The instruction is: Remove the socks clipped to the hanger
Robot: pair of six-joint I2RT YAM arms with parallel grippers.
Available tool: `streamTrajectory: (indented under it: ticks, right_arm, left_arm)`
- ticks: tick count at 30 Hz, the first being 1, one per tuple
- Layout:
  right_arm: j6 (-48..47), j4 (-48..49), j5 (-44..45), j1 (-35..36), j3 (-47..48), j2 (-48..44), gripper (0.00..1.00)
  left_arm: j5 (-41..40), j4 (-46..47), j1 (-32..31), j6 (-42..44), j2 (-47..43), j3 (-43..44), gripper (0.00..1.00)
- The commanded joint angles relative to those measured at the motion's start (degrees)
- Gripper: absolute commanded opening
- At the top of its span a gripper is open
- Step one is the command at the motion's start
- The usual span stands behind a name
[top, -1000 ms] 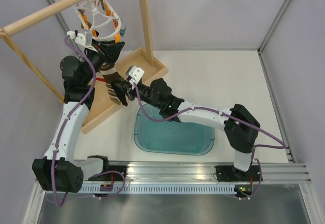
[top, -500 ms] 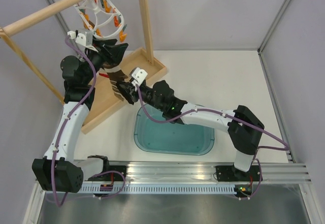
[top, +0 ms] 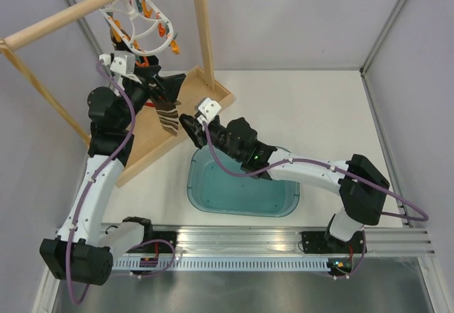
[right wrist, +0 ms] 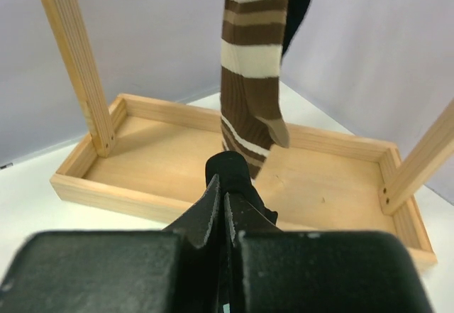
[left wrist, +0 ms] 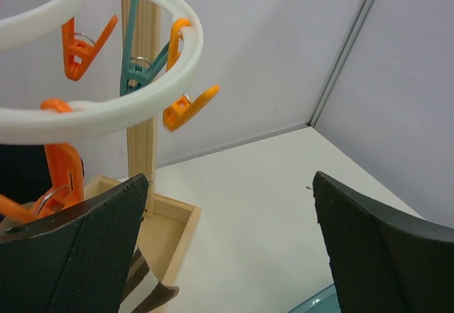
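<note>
**Black fingers (left wrist: 78, 256) spread wide beneath the white hanger (left wrist: 106, 111)**

Nothing is held by the left gripper (left wrist: 228, 185), its jaws fully parted just under the ring and an orange clip (left wrist: 188, 111). The right gripper (right wrist: 225, 185) is pressed shut, empty, just short of the brown-striped sock (right wrist: 252, 64), which is hung above the middle of the wooden tray (right wrist: 120, 196).

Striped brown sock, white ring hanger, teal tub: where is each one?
Striped brown-and-white fabric sock (right wrist: 252, 57), right wrist view, a white stripe.
White plastic ring hanger (left wrist: 106, 111), left wrist view, front rim.
Teal plastic tub (top: 241, 194), top external view, bare floor.
</note>
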Motion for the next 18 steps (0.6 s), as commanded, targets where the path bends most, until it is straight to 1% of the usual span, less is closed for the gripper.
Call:
streamTrajectory:
  ticks: [1, 7, 8, 10, 11, 12, 15, 17, 18]
  right_arm:
    - [-1.0, -1.2, 3.3, 0.2, -2.6, -4.5, 0.01]
    - [-0.7, -7.3, 7.3, 0.2, -7.8, -11.5, 0.01]
    - [-0.5, -9.7, 7.9, 0.3, -8.2, -13.4, 0.01]
    - [-0.3, -12.4, 9.9, 0.2, -9.2, -15.4, 0.01]
    - [0.2, -15.3, 10.6, 0.2, -9.5, -17.2, 0.01]
    - [0.7, -16.9, 12.8, 0.2, -9.9, -17.9, 0.01]
    - [2.9, -23.1, 16.1, -0.5, -11.0, -21.1, 0.01]
    - [4.9, -27.1, 16.2, -1.6, -12.4, -23.2, 0.01]
    - [7.8, -28.2, 14.8, -3.3, -13.1, -23.9, 0.01]
  left_arm:
    - [-3.4, -4.8, -0.6, 3.9, -3.8, -1.7, 1.00]
    - [-8.3, -13.2, -1.7, 6.9, -10.0, -4.8, 1.00]
    - [-9.9, -15.9, -1.9, 7.8, -10.7, -5.0, 1.00]
    - [-11.8, -18.6, -2.4, 8.8, -12.8, -5.7, 1.00]
    - [-13.6, -19.8, -2.6, 9.5, -13.4, -5.9, 1.00]
    - [-14.4, -22.0, -2.7, 9.8, -14.3, -6.6, 1.00]
    - [-18.6, -24.0, -2.8, 10.8, -17.5, -9.2, 1.00]
    - [-22.5, -24.5, -2.9, 10.9, -19.4, -10.7, 1.00]
    - [-23.7, -25.2, -2.9, 10.8, -19.8, -11.4, 1.00]
